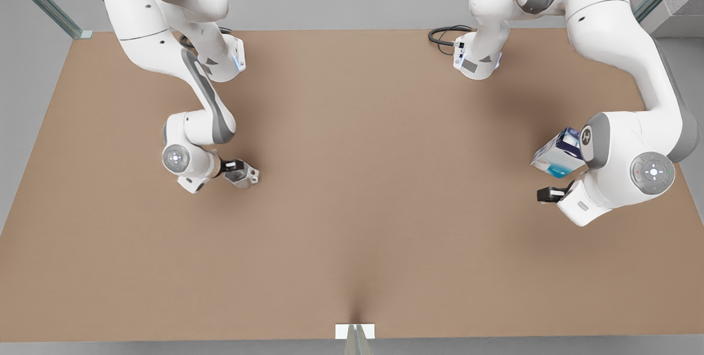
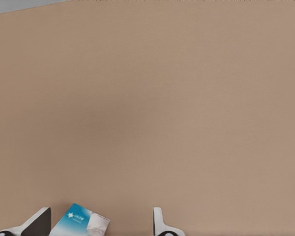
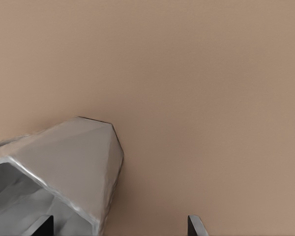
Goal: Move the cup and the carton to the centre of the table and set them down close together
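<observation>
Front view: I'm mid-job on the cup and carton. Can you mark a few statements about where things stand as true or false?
1. The cup is on the front view's left, at the right gripper. True.
2. The carton stands at the centre of the table. False: it is far over on the front view's right, by the left gripper.
3. The cup and the carton touch. False: most of the table lies between them.
4. The carton looks tilted in the front view. True.
5. The left gripper is shut. False: the left wrist view shows its fingers spread wide.
</observation>
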`<control>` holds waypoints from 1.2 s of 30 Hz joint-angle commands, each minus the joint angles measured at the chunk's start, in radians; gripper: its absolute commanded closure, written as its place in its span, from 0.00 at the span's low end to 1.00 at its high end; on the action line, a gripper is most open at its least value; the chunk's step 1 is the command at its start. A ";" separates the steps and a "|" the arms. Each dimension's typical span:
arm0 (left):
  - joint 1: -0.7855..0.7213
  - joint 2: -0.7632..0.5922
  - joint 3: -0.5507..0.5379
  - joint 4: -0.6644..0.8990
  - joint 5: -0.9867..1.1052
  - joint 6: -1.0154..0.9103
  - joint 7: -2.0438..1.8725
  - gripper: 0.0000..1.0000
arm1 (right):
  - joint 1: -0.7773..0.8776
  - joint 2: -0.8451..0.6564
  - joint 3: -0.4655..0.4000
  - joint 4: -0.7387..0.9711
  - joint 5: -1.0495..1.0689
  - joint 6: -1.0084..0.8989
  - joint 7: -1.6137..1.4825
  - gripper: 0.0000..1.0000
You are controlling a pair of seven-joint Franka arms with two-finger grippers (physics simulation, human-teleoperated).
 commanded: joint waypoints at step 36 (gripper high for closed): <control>0.000 -0.003 0.008 0.006 -0.002 0.006 0.005 0.00 | 0.638 0.609 -0.106 1.263 0.164 -0.350 0.438 0.79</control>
